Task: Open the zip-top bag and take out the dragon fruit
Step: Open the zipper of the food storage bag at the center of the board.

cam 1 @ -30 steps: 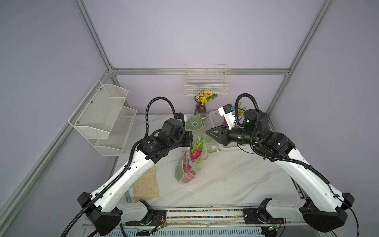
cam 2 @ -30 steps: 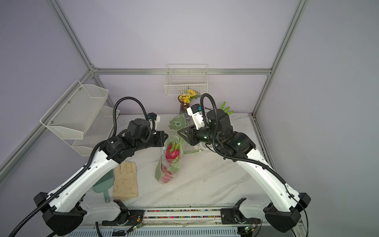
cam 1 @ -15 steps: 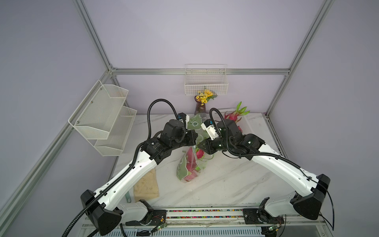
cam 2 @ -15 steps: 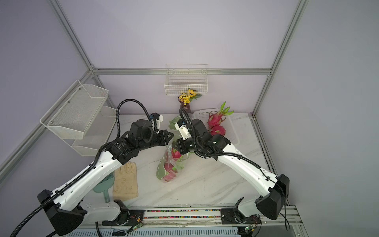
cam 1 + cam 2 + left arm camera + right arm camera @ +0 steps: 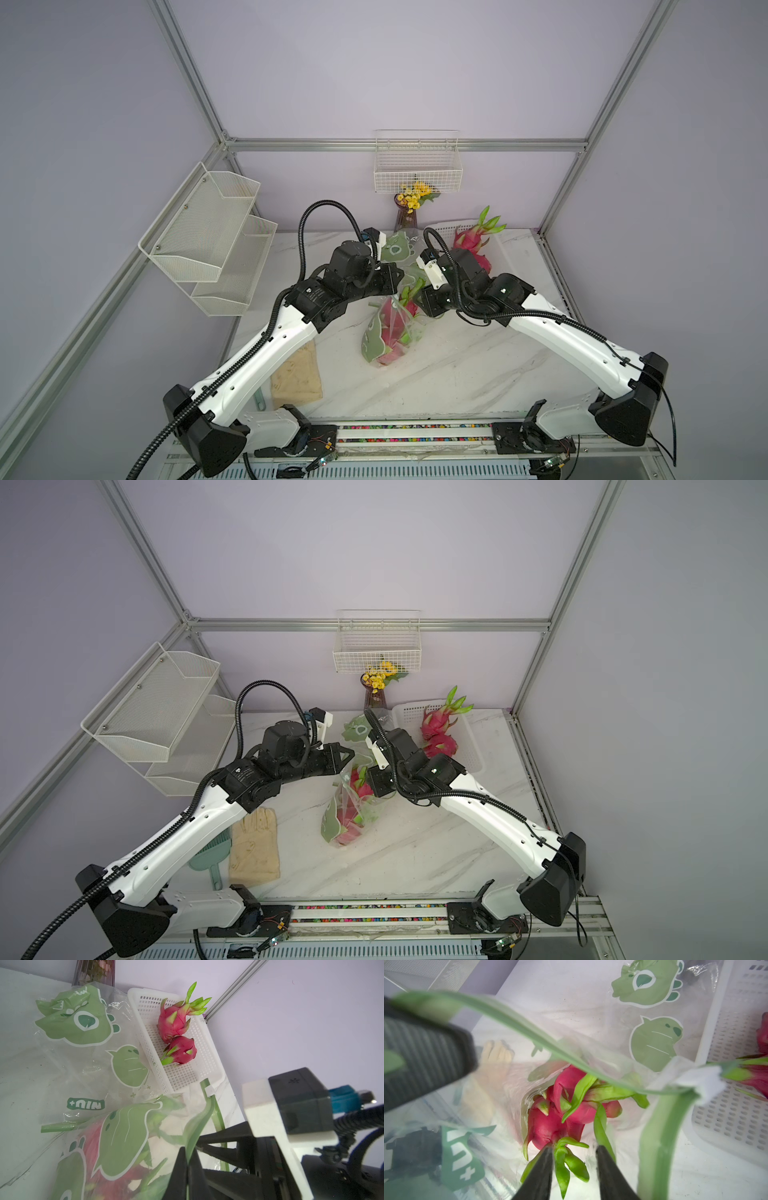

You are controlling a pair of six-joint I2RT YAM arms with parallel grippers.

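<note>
The right hand (image 5: 574,1148) is already inside the mouth of the zip-top bag (image 5: 370,345), its two dark fingers parted and gripping nothing, with the green tuft (image 5: 564,1159) of the nearest dragon fruit (image 5: 548,1126) lying in the gap between them; one finger appears to brush the base of the tuft, the other stands clear. That fruit lies straight ahead of this hand, tuft end first. Its magenta body runs away from the fingers and deeper into the bag, so its long axis roughly follows the hand's line of reach. A second fruit (image 5: 577,1086) lies just beyond it, touching it and set more crosswise. The left hand (image 5: 188,1153) is clenched on the bag's green zip strip (image 5: 199,1120), holding that lip up so the mouth gapes. It sits at the rim, to the side of the fruit, not facing it. The right hand is therefore the nearer and the only free one, and I judge that the coming grasp depends on whether it closes on the thin tuft or pushes further in along the axis to reach the body. The bag hangs from the left hand. Farther out, two more fruits (image 5: 473,245) lie in the white basket (image 5: 133,993) near the back wall, already outside the bag.
</note>
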